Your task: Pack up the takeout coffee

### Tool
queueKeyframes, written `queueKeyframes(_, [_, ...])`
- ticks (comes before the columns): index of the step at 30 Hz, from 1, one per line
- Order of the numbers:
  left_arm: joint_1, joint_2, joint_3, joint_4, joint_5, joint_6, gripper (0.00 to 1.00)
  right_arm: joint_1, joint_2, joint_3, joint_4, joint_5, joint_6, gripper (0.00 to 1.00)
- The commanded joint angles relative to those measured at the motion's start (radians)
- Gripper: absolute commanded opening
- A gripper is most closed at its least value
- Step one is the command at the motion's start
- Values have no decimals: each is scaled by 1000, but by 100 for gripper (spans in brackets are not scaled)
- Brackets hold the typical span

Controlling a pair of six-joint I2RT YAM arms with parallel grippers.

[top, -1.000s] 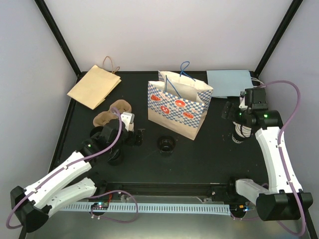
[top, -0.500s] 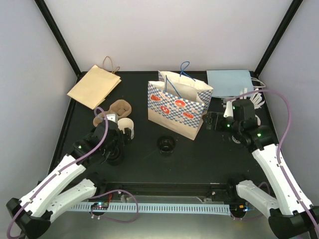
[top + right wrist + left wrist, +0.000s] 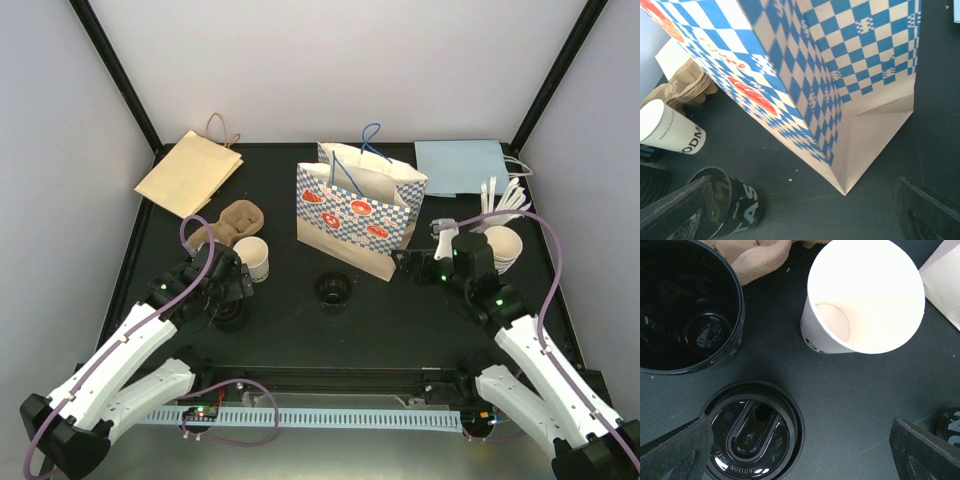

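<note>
The left pincer [image 3: 800,455], wide and empty, hung over the black plastic lid [image 3: 752,432]; a skewed descent could have toppled the white paper cup [image 3: 860,300] just beyond.

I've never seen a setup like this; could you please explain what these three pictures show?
This is a two-armed robot bolted at the near edge of a black table. The wide picture comes from a fixed camera above and behind it; the other two come from cameras on the wrists, each showing its own fingers. The left gripper is open and holds nothing; below it are an empty white paper cup, an open black cup and a black lid. The right gripper, also open and empty, faces the standing checkered paper bag, with a second black cup nearby. Farther back lie a cardboard cup carrier, a flat brown paper bag and a blue bag.
</note>
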Motion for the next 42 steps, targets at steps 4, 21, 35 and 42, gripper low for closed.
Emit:
queueKeyframes(4, [10,8,20,-49,12,-12,99,4,-33,-146,267,64,40,100])
queueKeyframes(21, [143,168,35,-105,91,-27,98,4,-75,-385,558,6,-33,100])
queueKeyframes(35, [143,195,-23,-147,155,-84,98,6,-121,-406,563,11,-28,100])
queueKeyframes(42, [156,209,-21,-135,153,-51,97,6,-114,-405,566,6,-27,100])
